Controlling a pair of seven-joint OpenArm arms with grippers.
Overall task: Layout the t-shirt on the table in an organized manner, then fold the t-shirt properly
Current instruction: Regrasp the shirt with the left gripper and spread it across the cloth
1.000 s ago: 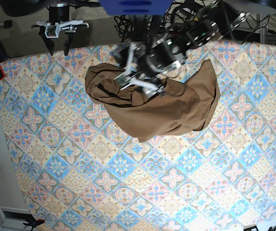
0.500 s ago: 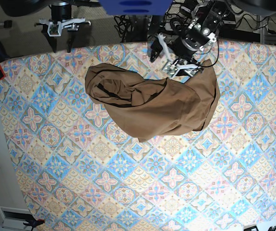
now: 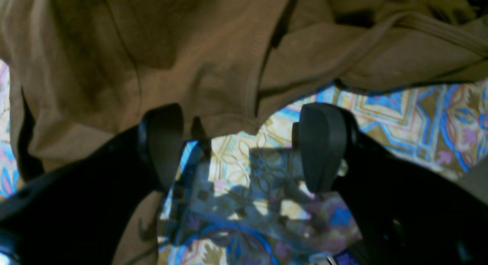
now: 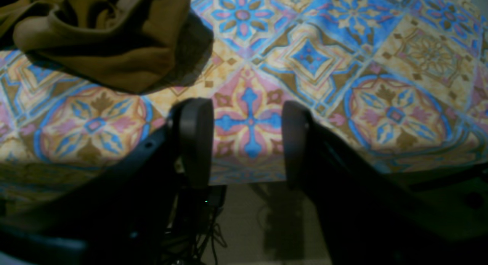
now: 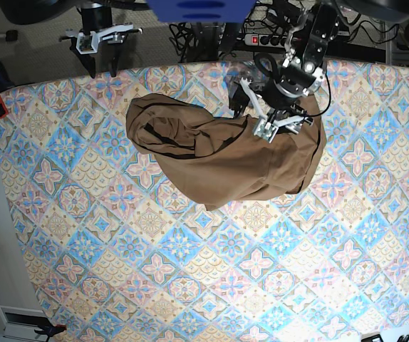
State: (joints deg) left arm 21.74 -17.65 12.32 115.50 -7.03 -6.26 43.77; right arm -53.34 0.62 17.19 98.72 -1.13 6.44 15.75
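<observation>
The t-shirt (image 5: pixel 226 153), a plain tan-brown, soft cotton short-sleeved garment, lies crumpled in a bunched heap on the table (image 5: pixel 190 271), a large rectangular surface under a cloth of blue, pink and cream floral diamond tiles. It sits at the far half of the table, nothing like spread out, so the layout step is barely begun.

The left gripper (image 5: pixel 256 117) hovers over the heap's back edge with its jaws wide apart and empty. In its wrist view a folded hem of the shirt (image 3: pixel 213 66) hangs just ahead of the black fingertips (image 3: pixel 322 146), one tip near the cloth's edge, the other over bare patterned table; nothing lies between them. The right gripper (image 5: pixel 101 50) waits off the table's far edge, well apart from the shirt, its jaws part-open and holding nothing; from its wrist view a rolled lump of fabric (image 4: pixel 95 36) lies ahead and to its left.

The risk from here, as I judge it, is a bad pinch. The layers under the left gripper overlap, so closing there could catch several thicknesses at once, or the patterned cloth beneath, and a lift would drag the whole bundle instead of opening it. With the other gripper so far off, nothing anchors the shirt, so it may simply slide.
</observation>
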